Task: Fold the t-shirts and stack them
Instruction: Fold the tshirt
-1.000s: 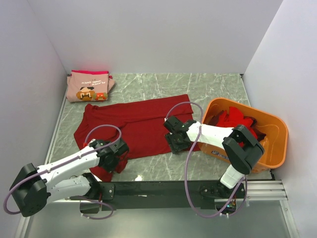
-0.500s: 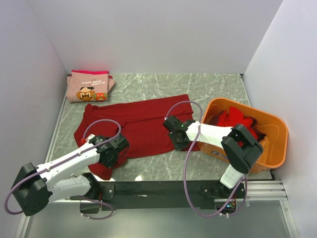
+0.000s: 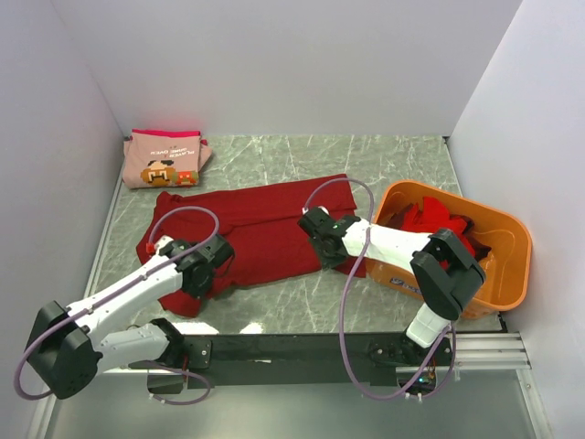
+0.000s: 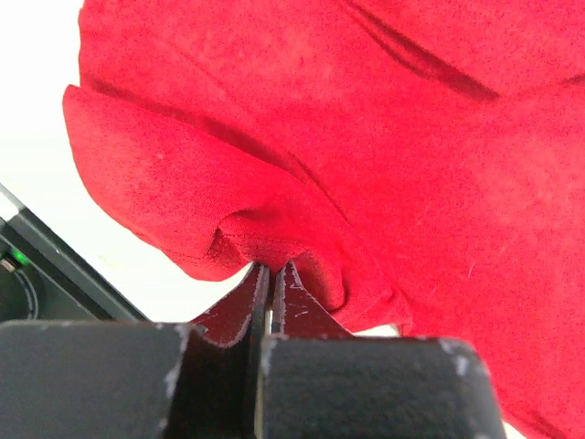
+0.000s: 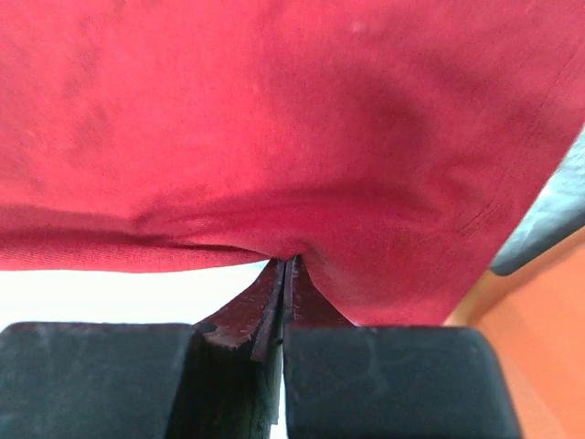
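1. Enclosure: plain white walls [image 3: 274, 64] stand on three sides of a grey-green marbled table [image 3: 393, 165].
2. A plain dark red cloth t-shirt [image 3: 265, 224] lies spread across the middle of the table. Its near edge is drawn up at two points.
3. An orange plastic tub [image 3: 501, 274] sits at the right of the table, touching the spread shirt's right end. It holds crumpled dark red garments [image 3: 430, 219].
4. A folded pink t-shirt with a brown pixel-art moustached face [image 3: 163, 160] lies in the far left corner, apart from the dark red cloth t-shirt.
5. Left gripper [image 4: 271, 285]: jaws pressed together on a bunched hem fold at the shirt's near left corner.
6. Right gripper [image 5: 285, 273]: jaws pinched tight on the near hem at the right end, just beside the tub.
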You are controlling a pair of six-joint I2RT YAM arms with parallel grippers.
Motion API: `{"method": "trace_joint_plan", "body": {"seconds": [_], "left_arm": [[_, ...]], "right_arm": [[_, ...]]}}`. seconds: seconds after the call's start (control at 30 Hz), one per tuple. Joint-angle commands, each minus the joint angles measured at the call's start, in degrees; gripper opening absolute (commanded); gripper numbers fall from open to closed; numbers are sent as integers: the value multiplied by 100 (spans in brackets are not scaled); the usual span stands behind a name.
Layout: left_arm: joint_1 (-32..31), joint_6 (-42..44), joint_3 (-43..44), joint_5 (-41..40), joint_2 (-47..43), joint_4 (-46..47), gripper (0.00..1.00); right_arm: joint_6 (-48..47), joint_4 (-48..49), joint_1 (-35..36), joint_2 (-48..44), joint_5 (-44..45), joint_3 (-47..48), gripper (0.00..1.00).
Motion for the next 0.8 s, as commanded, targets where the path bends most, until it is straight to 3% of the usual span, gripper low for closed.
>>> {"method": "trace_joint_plan", "body": {"seconds": [0.0, 0.27, 0.53, 0.77], "left_arm": [[228, 460, 323, -349, 98, 128, 1], [852, 1199, 746, -728, 528, 559, 1], [1529, 2438, 1369, -877, 1370, 1367, 1], [1994, 3781, 2423, -1045, 2355, 2220, 3]], "right_arm": [[-64, 15, -10, -206, 351, 370, 0], [-240, -178, -45, 145, 930, 1054, 0], [-705, -257, -203, 611, 904, 1767, 0], [-1083, -424, -467, 1165, 879, 2583, 0]]}}
